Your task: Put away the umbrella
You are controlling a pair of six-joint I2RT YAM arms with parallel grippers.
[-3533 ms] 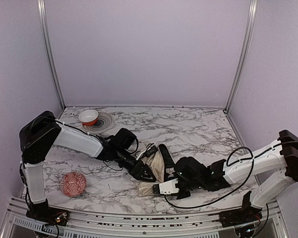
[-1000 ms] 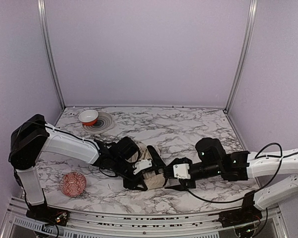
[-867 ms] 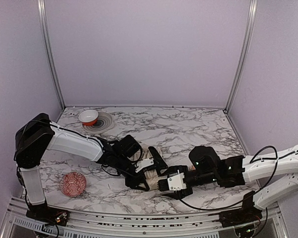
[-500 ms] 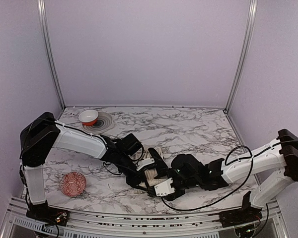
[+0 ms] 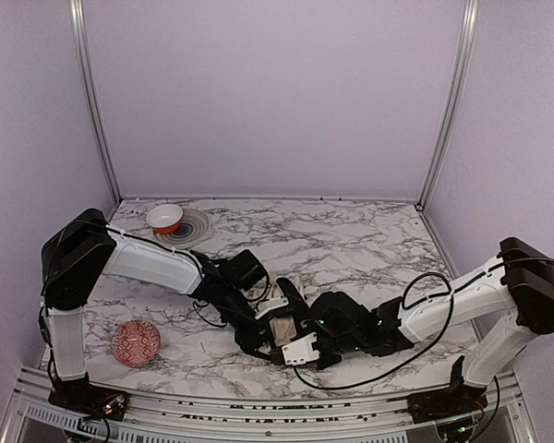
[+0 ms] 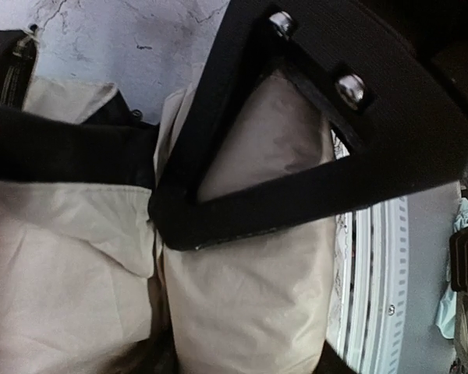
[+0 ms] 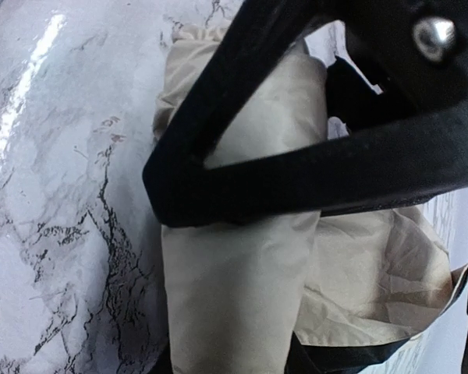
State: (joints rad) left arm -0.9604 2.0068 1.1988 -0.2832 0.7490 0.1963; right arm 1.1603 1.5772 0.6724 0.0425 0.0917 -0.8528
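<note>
Both left pincer [image 5: 258, 334] and right pincer [image 5: 284, 340] touch the umbrella [image 7: 234, 304]; grip state unclear.

Enclosure: plain pale-lilac back wall panel [image 5: 268, 92], matching lilac side walls L [image 5: 28, 138] + R [image 5: 522, 129]. No seams seen on panels.
Two slim aluminium upright posts at rear corners, L [image 5: 92, 101], R [image 5: 448, 101], both leaning outward toward top in overhead view.
Work surface: white marble-pattern tabletop w/ grey-black veining [image 5: 369, 240], glossy; bright glare streak in R wrist view [image 7: 23, 86].
Near edge: ribbed silver aluminium rail [image 5: 258, 417], runs full width.
Light even, diffuse; shadows soft.
</note>
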